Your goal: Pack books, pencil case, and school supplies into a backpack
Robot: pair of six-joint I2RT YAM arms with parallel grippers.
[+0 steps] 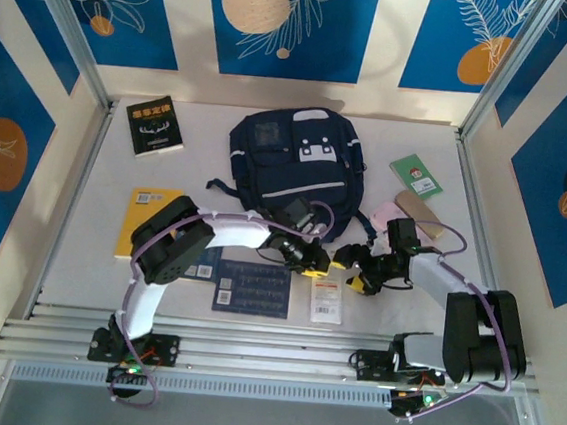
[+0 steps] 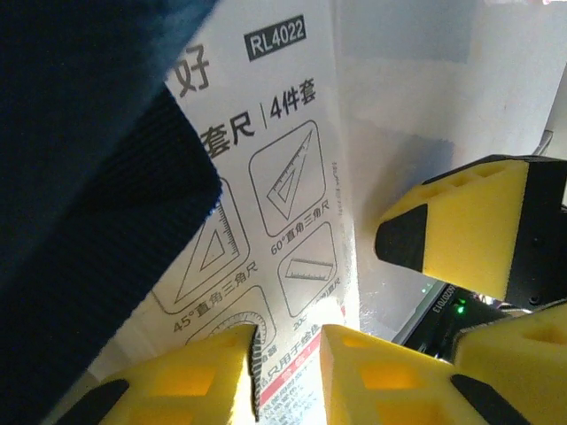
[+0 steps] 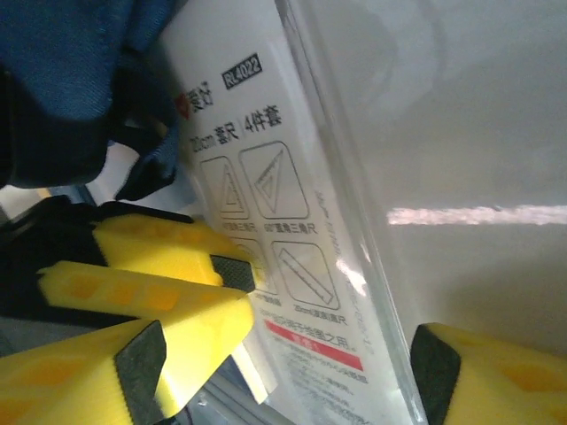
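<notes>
A: The packet [image 1: 325, 299] lies on the bench [image 1: 427, 287], just near of the backpack [image 1: 294, 158]. The left fingers [image 2: 204, 372] straddle its edge; whether clamped, I cannot tell.
B: The right fingers [image 3: 496, 381] gape wide. Pinch squarely, then lift level.

Navy backpack [image 1: 293, 163] lies flat, centre rear. Black book [image 1: 154, 127] sits rear left. Yellow-orange book [image 1: 140, 221], dark blue books [image 1: 253, 288] and white packet [image 1: 326, 299] lie at front. Green booklet [image 1: 417, 174], pink pencil case [image 1: 383, 218] and tan block [image 1: 422, 216] lie to the right.
</notes>
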